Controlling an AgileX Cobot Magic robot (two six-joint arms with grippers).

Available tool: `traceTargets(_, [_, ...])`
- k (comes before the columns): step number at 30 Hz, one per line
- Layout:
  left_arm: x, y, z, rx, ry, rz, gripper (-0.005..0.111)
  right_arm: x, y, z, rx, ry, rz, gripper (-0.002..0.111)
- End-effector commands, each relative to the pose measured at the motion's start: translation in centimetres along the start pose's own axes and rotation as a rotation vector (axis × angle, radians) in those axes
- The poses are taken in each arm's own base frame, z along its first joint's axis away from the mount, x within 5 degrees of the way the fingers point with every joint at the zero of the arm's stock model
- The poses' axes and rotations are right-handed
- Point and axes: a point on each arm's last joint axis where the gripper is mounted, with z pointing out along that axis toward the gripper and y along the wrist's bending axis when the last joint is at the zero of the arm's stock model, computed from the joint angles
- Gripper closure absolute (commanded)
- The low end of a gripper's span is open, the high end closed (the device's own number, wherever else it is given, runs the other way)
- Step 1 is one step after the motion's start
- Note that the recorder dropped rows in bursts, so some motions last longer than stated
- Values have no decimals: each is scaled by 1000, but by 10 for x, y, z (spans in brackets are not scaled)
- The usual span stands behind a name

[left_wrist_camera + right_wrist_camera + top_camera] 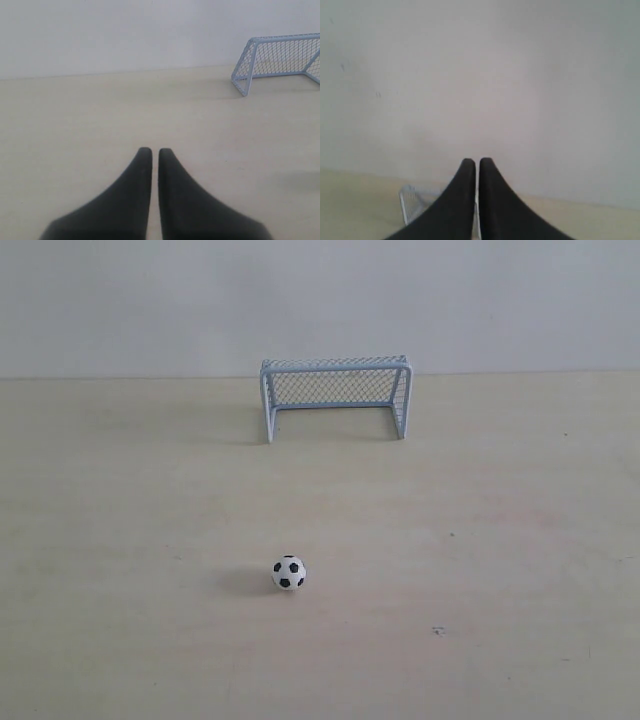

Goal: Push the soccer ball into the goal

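The small black-and-white soccer ball (289, 572) rests on the pale wooden table (120, 540), well in front of the goal (335, 395). That light blue-grey goal stands at the table's far edge with its mouth facing the ball. Neither arm shows in the exterior view. In the left wrist view my left gripper (151, 151) is shut with nothing in it, and the goal (280, 62) stands off to one side. My right gripper (473, 162) is shut and empty too, raised toward the wall, with part of the goal (412, 200) behind its fingers. Both wrist views miss the ball.
A plain white wall (320, 300) rises right behind the goal. A few small dark specks (437, 630) mark the tabletop.
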Motion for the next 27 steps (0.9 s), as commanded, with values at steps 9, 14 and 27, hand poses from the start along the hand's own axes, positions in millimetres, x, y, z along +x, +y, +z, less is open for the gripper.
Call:
traceTargets(9, [-1,0,0,4,1,5,102,67,4,134,-261,678,-220,108])
traceTargets(14, [-1,0,0,4,1,5,102,110,30,162,-479,817,-294,108])
traceTargets(27, [-1,0,0,4,1,5,102,180,135,204,-834,981,-507,108])
